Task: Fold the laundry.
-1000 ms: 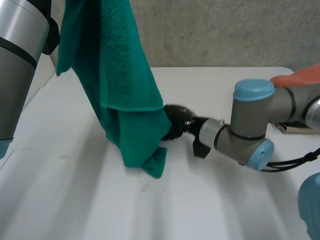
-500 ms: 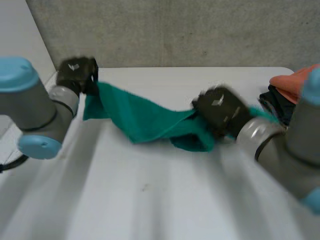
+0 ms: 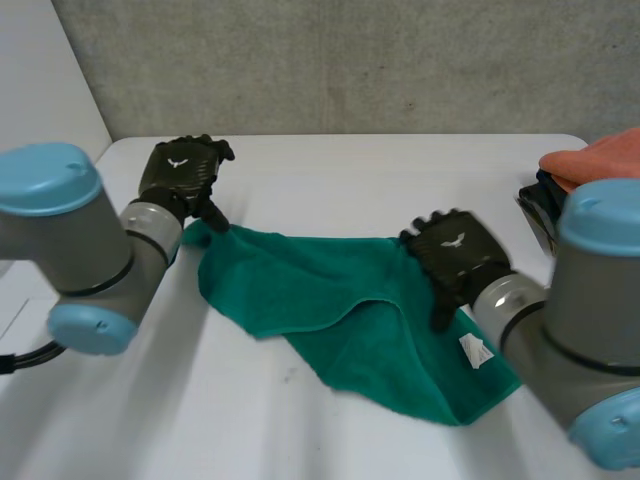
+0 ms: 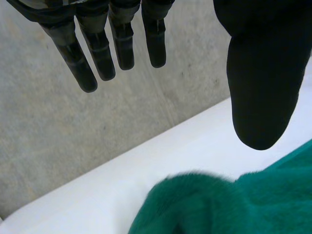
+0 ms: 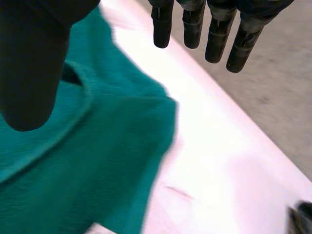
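A green towel (image 3: pixel 350 310) lies loosely spread on the white table (image 3: pixel 400 160), one part folded over itself and a white label (image 3: pixel 472 347) near its right edge. My left hand (image 3: pixel 182 175) hovers at the towel's far left corner, thumb by the cloth. In the left wrist view the left hand (image 4: pixel 263 73) is open, its fingers straight above the towel's corner (image 4: pixel 219 204), holding nothing. My right hand (image 3: pixel 455 258) hovers over the towel's far right edge. In the right wrist view the right hand (image 5: pixel 29 63) is open above the towel (image 5: pixel 97 161).
An orange cloth (image 3: pixel 600 155) lies on a dark item (image 3: pixel 540 205) at the table's far right edge. A grey wall runs behind the table. Bare tabletop lies in front of the towel and beyond it.
The towel hung from my raised left hand, was then stretched between both hands, and now lies on the table. Both hands have let go of it.
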`<state>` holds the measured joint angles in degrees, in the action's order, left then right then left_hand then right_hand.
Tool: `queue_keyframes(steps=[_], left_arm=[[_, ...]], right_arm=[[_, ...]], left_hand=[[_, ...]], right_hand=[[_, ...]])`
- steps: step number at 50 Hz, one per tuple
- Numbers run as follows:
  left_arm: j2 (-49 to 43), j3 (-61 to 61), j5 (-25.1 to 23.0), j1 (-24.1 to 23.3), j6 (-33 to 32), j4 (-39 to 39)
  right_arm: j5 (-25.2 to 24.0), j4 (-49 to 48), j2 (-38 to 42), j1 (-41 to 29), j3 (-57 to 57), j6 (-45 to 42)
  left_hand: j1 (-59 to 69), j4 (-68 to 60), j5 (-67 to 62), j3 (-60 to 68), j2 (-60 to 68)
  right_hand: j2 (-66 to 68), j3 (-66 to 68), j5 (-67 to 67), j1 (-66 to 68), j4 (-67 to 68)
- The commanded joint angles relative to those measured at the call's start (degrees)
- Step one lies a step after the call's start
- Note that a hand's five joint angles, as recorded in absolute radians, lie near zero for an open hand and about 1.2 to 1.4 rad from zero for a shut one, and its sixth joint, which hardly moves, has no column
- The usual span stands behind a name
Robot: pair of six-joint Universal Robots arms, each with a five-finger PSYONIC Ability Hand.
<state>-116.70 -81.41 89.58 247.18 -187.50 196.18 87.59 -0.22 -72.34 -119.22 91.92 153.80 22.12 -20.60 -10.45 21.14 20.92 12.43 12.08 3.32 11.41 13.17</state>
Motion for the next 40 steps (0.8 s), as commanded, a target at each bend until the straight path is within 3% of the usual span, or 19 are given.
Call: queue_keyframes(steps=[1,5,11,23,40], left_arm=[[11.3,-14.1,-1.1,-0.6,-1.6,-0.1],[11.7,-19.0,-2.1,-1.1,-5.3,-0.2],[10.2,-22.1,-2.6,-3.5,-8.5,0.3],[-0.5,-18.9,-2.6,-4.7,-9.0,4.8],[-3.6,-16.7,-2.7,-4.9,-9.1,6.8]], right_arm=[[-2.9,4.6,-4.8,7.8,2.7,5.5],[-6.6,8.9,-4.7,11.4,4.5,5.5],[-9.8,8.0,-4.7,13.9,8.1,5.6],[-10.2,4.3,-4.6,13.8,11.4,5.8],[-10.1,3.0,-4.6,14.2,12.3,5.8]], left_hand=[[4.6,-6.1,-6.2,5.6,5.8],[9.1,-10.6,-10.8,10.1,10.3],[16.3,-17.9,-18.0,17.3,17.6],[18.0,-19.6,-19.7,19.0,19.2],[18.2,-19.7,-19.9,19.2,19.4]], right_hand=[[-2.4,-2.1,-3.3,-1.4,-3.2],[-2.4,-2.1,-3.3,-1.4,-3.2],[-2.4,-2.1,-3.3,-1.4,-3.2],[-2.4,-2.1,-3.3,-1.4,-3.2],[-2.4,-2.1,-3.3,-1.4,-3.2]])
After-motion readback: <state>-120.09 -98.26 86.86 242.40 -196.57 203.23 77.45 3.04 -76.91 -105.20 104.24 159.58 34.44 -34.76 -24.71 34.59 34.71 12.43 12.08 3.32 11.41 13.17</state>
